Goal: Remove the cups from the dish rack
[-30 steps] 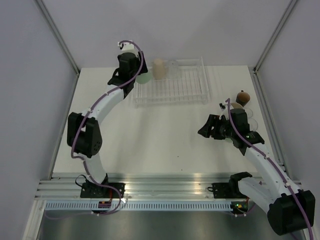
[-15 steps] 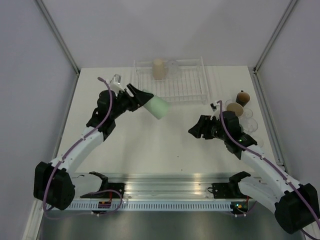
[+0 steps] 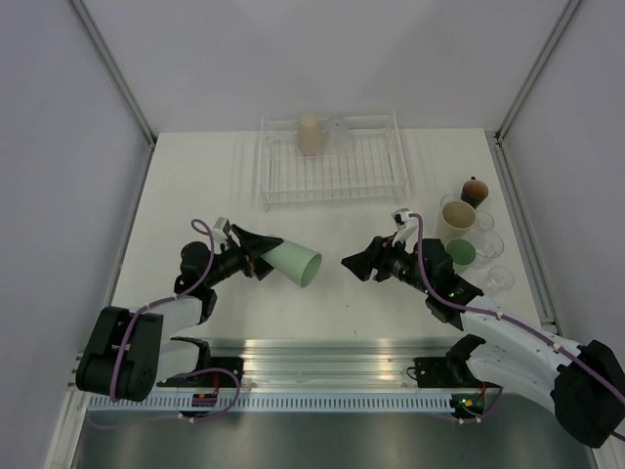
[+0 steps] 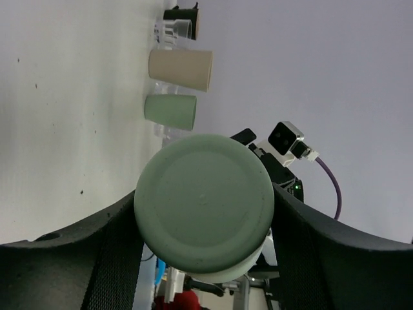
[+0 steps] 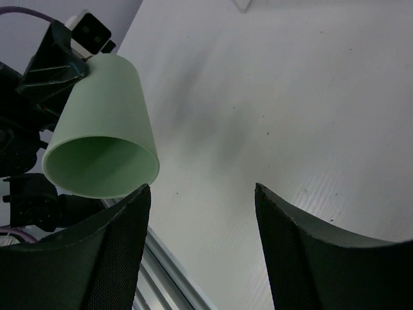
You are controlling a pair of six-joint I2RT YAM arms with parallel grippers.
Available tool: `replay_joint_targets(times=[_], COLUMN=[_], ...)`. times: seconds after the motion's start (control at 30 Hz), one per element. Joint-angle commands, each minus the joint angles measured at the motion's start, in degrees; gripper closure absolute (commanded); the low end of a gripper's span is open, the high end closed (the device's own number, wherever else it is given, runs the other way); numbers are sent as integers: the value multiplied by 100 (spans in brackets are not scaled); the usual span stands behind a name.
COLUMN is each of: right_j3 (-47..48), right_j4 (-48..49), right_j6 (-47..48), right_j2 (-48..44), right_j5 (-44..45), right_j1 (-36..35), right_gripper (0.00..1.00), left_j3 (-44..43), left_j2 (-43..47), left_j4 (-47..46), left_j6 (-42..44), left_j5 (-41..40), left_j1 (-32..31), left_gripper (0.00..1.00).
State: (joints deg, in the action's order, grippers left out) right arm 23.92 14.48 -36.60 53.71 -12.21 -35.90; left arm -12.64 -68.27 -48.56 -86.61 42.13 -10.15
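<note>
Pulled back toward the near edge since half a second ago, cup and all; closer in from the right side too. Grips with the left hand [image 3: 259,254], clenched on the closed base end of the mint green cup [image 3: 296,263], held on its side above the tabletop [image 3: 215,186], mouth aimed at the right hand [image 3: 354,263]. Waits there released, jaws spread, just short of the rim and not touching. Reads as a handover. Keep the left hand clamped and level; slide the right hand's fingers around the wall near the mouth, close squarely, and only then let go on the left. Avoid pinching the rim alone, likely to slip. Leaves a beige cup [image 3: 310,135] and a clear cup [image 3: 339,132] at the back of the dish rack [image 3: 330,203], close together. Set this one down by the group of cups at the right [image 3: 463,252].
</note>
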Motion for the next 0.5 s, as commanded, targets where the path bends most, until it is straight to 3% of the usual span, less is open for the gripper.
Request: replay_joint_targets(times=[0.0,0.47], right_j3=[-89,315], right_j4=[1021,2164], right_j6=[-110,135], right_j2=[138,1308], right_j5=[227,843], right_j1=[-276,-1375], right_gripper=[30,29], left_j3=[253,596], left_j2=[-317,-512], left_j4=[-2157,-2334], left_j6=[-1209,-1227], left_j5=[402,182], left_j1=[57,48], left_gripper=[98,98])
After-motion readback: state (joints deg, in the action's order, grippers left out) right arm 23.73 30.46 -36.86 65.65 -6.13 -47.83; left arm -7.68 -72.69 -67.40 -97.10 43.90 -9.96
